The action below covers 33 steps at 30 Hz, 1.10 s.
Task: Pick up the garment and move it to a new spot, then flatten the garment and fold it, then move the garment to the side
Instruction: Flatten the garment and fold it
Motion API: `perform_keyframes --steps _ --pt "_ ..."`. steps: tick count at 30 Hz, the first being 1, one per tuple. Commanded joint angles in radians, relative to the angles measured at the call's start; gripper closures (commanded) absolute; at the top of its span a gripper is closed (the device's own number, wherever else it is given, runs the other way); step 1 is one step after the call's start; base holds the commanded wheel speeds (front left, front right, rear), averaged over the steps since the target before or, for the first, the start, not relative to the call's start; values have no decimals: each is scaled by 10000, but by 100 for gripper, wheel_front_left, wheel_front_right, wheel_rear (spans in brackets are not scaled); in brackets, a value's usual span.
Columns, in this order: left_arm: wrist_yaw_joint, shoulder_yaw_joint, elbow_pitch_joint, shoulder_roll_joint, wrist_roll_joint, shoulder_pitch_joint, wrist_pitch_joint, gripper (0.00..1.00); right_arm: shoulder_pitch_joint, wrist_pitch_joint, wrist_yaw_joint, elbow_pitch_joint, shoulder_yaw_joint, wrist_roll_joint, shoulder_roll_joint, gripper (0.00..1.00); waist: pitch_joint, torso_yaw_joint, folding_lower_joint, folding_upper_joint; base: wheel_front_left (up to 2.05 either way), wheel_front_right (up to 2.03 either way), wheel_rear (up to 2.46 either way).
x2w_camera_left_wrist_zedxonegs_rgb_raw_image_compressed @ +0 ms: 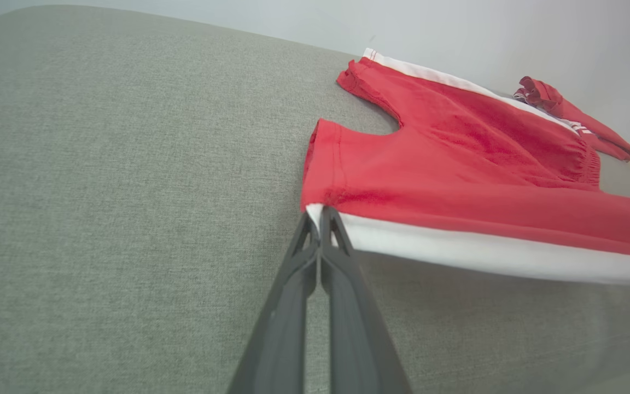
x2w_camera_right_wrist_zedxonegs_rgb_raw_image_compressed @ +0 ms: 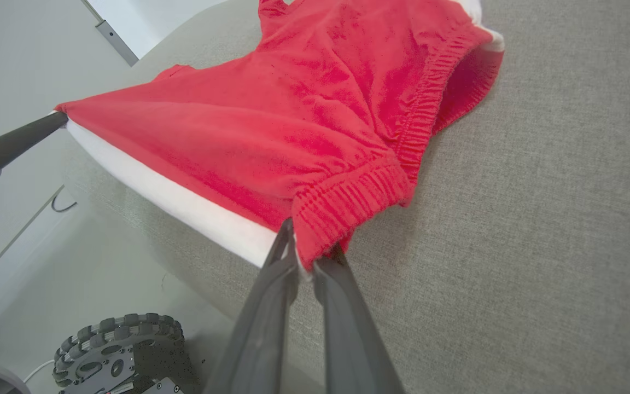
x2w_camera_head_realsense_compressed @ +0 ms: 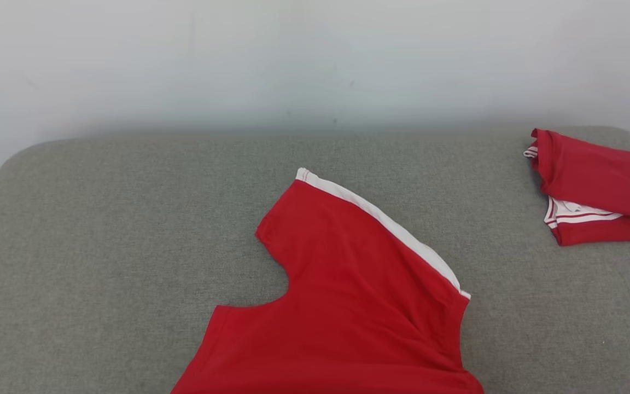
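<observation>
i have the garment (x2w_camera_head_realsense_compressed: 348, 284), a pair of red shorts with a white stripe down each side, lying on the grey padded surface (x2w_camera_head_realsense_compressed: 101, 246), near me and about centre. in the head view one leg points away toward the far side with its white stripe along the right edge, and the curved notch between the legs faces left. the near part of the shorts runs off the bottom of that view.

my left claw (x2w_camera_left_wrist_zedxonegs_rgb_raw_image_compressed: 320, 216) is pinched shut on the garment. its two tips meet on the corner where the white stripe ends at the leg hem, and the red cloth spreads away to the right and far side of the tips. my right claw (x2w_camera_right_wrist_zedxonegs_rgb_raw_image_compressed: 304, 257) is narrow and gripping too, with the gathered elastic waistband bunched between its fingers, right beside the other end of that same white stripe.

between the two claws the striped edge runs taut and lifted off the surface, with a shadow under it. the rest of the shorts slopes down to lie on the padding farther out.

a folded red piece (x2w_camera_head_realsense_compressed: 605, 180) with white trim sits at the far right, well apart from the garment. a pale wall (x2w_camera_head_realsense_compressed: 293, 54) stands behind the surface. a wheel (x2w_camera_right_wrist_zedxonegs_rgb_raw_image_compressed: 118, 350) of the base shows low in the right wrist view.
</observation>
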Motion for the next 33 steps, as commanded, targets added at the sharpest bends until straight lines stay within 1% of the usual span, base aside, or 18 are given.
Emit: perform_keyframes --steps 1,4,6,7,9,14,18,22,24,27,31,32,33 --pt "-51 145 28 -73 178 148 -30 100 371 172 -19 -204 -287 -295 130 100 -149 112 2 2 0 0 0" --pt "-176 126 -64 -26 423 -89 -30 100 606 373 -19 -591 -602 -549 438 100 -151 60 2 2 0 0 0" --pt "-268 137 -93 161 536 -463 6 100 591 490 -19 -795 -814 -687 616 100 -101 -21 2 2 0 0 0" --pt "-268 137 -93 161 536 -463 6 100 591 490 -19 -795 -814 -687 616 100 -101 -21 2 2 0 0 0" --pt "-440 183 -92 346 660 -958 107 100 489 617 -19 -936 -1022 -738 846 100 -25 -99 2 2 0 0 0" --pt "-932 90 -144 881 1058 -2825 808 100 -127 783 -19 -1036 -1461 -824 1313 100 444 -454 2 2 0 0 0" --pt "-1309 -65 106 1184 1081 -4538 1620 100 -837 752 -19 -915 -1802 -782 1749 100 1111 -840 2 2 0 0 0" --pt "-1565 -351 560 1494 1084 -6239 2311 100 -1820 692 -19 -485 -2033 -836 2424 100 1918 -1387 2 2 0 0 0" --pt "-1601 -541 888 1682 1133 -7049 2531 100 -2346 599 -19 -151 -2093 -1009 2718 100 2274 -1637 2 2 0 0 0" --pt "-1643 -796 1497 1840 899 -8139 2871 100 -3100 458 -19 311 -2111 -1186 3230 100 2800 -2005 2 2 0 0 0" --pt "-1634 -1610 2332 2058 637 -9448 3088 100 -3913 238 -19 906 -2167 -1377 3764 100 3368 -2399 2 2 0 0 0" --pt "-1636 -2056 2765 2153 478 -10005 3136 100 -4243 161 -19 1131 -2150 -1468 3948 100 3595 -2581 2 2 0 0 0" --pt "-1636 -2234 2983 2207 393 -10260 3117 100 -4384 114 -19 1246 -2137 -1527 4040 100 3698 -2685 2 2 0 0 0"
